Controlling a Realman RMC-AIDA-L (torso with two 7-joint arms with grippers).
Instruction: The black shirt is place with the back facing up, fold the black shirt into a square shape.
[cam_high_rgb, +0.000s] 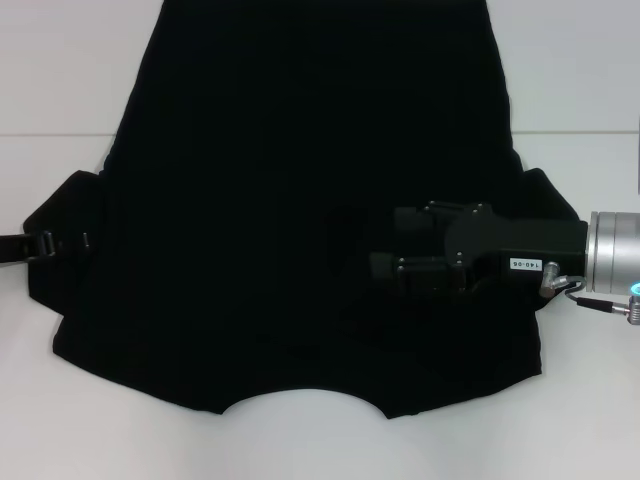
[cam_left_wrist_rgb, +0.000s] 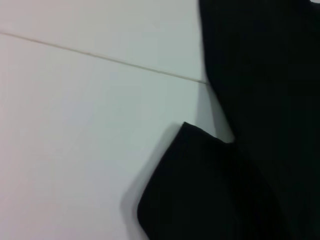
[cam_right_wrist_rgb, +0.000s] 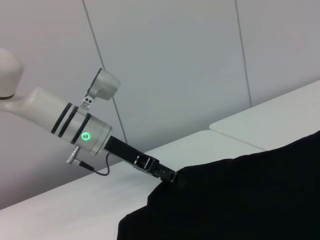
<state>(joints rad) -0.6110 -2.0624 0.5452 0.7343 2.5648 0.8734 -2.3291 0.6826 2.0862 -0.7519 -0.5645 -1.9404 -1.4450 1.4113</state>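
Label "140-05" on right gripper (cam_high_rgb: 385, 250), above black shirt (cam_high_rgb: 260, 200)

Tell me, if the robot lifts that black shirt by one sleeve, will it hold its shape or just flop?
Probably flop: the black shirt lies limp and flat on the table, its hem wavy. It looks thin, so likely light. The left gripper at the sleeve would probably drag only that part; the rest may trail.

Your head cam looks steeply down on the table (cam_high_rgb: 600, 60), with the shirt (cam_high_rgb: 300, 200) filling most of frame. Your left wrist cam sits close over a sleeve (cam_left_wrist_rgb: 210, 190) and bare table. Your right wrist cam looks low across the shirt toward the left gripper (cam_right_wrist_rgb: 170, 175) and wall (cam_right_wrist_rgb: 175, 60); all three views share the shirt.
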